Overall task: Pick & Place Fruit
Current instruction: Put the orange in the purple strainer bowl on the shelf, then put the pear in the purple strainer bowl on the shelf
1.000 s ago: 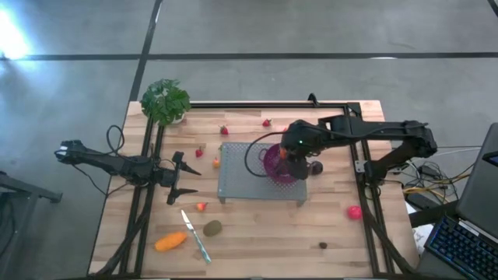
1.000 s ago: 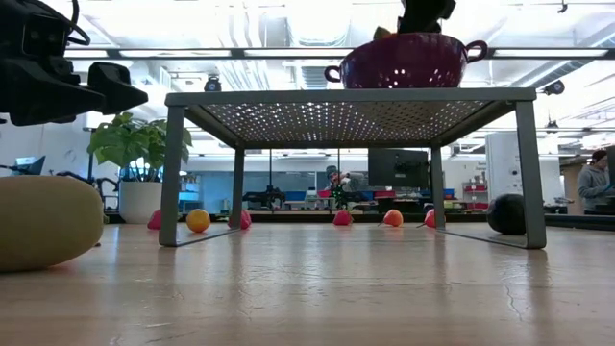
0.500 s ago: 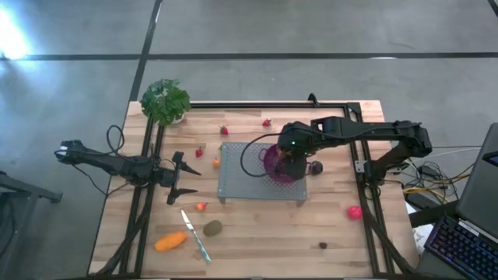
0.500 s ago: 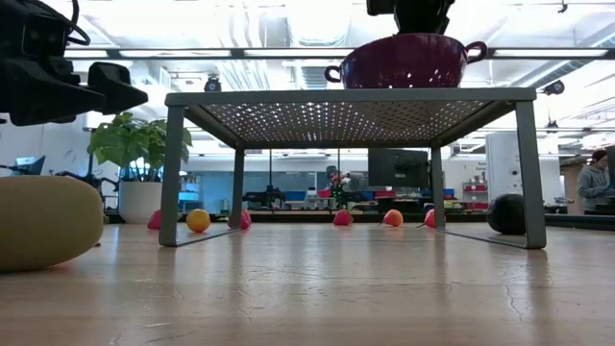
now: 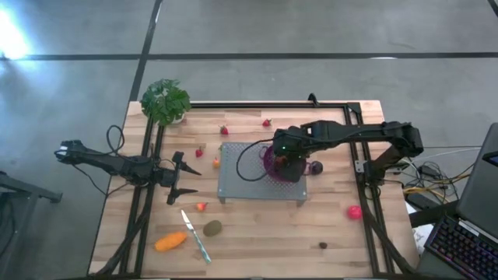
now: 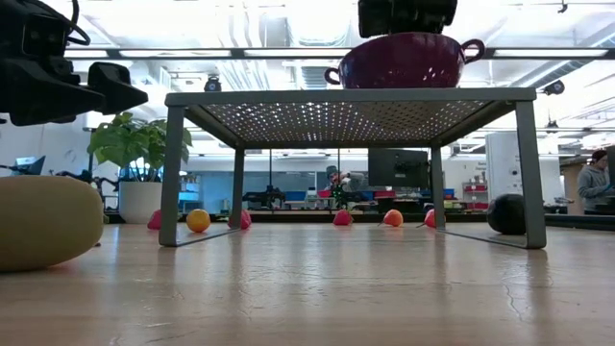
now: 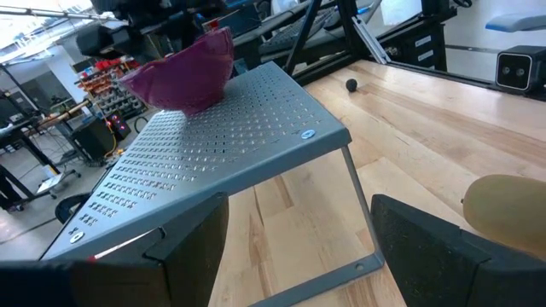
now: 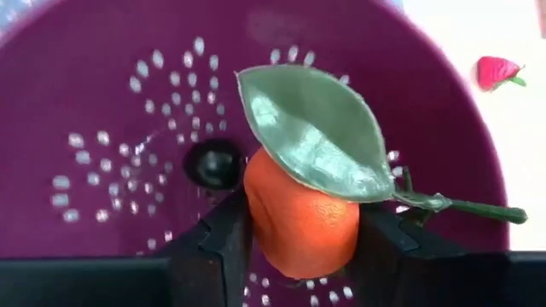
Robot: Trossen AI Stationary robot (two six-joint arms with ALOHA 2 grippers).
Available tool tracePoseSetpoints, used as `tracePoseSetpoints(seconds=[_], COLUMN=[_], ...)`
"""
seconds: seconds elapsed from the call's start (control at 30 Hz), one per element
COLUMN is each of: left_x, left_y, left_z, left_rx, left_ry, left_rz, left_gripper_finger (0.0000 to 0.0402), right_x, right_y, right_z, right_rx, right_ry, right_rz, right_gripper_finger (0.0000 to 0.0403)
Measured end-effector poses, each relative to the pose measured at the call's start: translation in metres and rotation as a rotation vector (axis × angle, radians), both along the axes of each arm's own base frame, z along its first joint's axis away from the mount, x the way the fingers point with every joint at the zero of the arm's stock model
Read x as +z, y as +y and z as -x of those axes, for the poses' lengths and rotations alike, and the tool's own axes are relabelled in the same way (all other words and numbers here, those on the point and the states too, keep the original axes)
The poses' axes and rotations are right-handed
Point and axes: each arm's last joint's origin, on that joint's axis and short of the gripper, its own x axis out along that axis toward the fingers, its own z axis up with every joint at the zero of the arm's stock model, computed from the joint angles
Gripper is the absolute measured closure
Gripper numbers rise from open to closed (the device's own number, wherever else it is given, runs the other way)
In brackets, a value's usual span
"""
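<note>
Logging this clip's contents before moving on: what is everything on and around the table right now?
table: one, light wood
rack: one, grey perforated metal, mid-table
colander: one, purple, on the rack
leafed orange: one, orange with a green leaf, over the colander
small fruit pieces: at least six seen, red or orange, scattered around the rack
dark round fruit: one, right of the rack
pink-red ball: one, near the table's right edge
oval fruit: one, brown-green, beside the knife
elongated fruit: one, orange, left of the knife
knife: one, light handle
plant: one, green, table corner
person: one, in the room behind
left gripper: open, empty, left of the rack
right gripper: shut on the leafed orange
</note>
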Motion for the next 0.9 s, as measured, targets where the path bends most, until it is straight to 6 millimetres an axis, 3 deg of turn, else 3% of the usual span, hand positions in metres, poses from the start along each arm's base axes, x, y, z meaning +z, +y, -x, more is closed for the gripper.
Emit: tracePoseSetpoints(seconds=[0.53,0.9], left_x=[0.000,0.000], left_y=[0.000,0.000], left_z=[0.000,0.000], left_rx=[0.000,0.000], left_ry=[0.000,0.000], left_rz=[0.000,0.000], left_gripper_finger=[0.0110,0.0110], right_x=[0.002,0.025], right_y=[0.001,0.009], right_z=[0.003,0.020], right_rx=[-0.001,0.036], right_ry=[0.012,-0.067], right_rz=[-0.001,0.008], right_gripper_finger=[0.0192,0.0192])
